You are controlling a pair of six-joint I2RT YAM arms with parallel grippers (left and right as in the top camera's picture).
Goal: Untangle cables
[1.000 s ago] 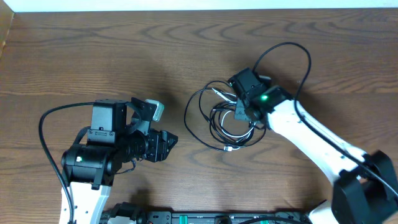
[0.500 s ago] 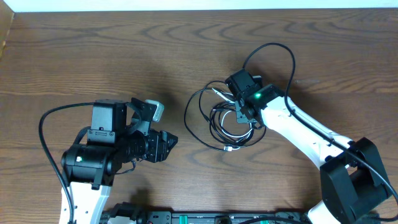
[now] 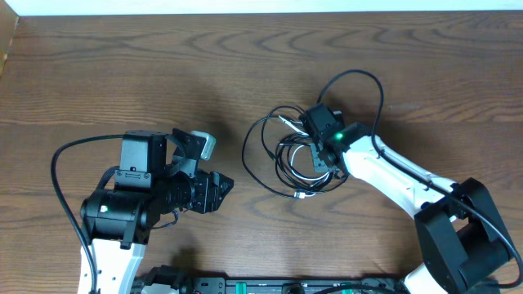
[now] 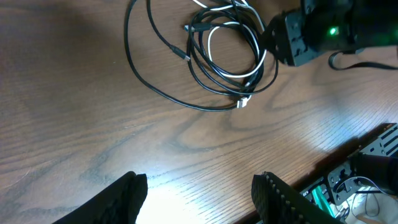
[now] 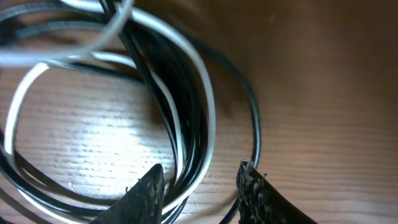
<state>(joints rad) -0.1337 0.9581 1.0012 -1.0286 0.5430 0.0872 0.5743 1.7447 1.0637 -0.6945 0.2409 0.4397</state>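
- The thin black and white cables (image 3: pixel 296 167) lie in one loose coil a little right of centre in the overhead view, flat on the brown wood-grain surface (image 3: pixel 163 65).
- The right tool (image 5: pixel 199 186) is down on the right edge of that coil. Its two dark fingertips show at the bottom of the wrist view, part-way open with a clear gap between them.
- A white strand and several black ones run up through that gap. I can't quite tell whether the pads touch them, but nothing looks pinched or lifted.
- The left tool (image 4: pixel 200 193) hangs at lower left in the overhead view, well apart from the coil. Its jaws stand wide with only bare wood beneath, so it holds nothing.
- A small white plug end (image 4: pixel 242 103) sticks out at the lower edge of the coil in the left wrist view, and one long black loop bulges toward the left.
- First risk: closing here would likely gather several strands at once, since they are bunched in the gap. A pull would then drag the whole coil instead of freeing one cord.
- Second risk: with the other tool far off, nothing pins the coil, so any tug may just slide it across the surface.
- Third risk: a plug end could snag inside a loop and tighten the knot.
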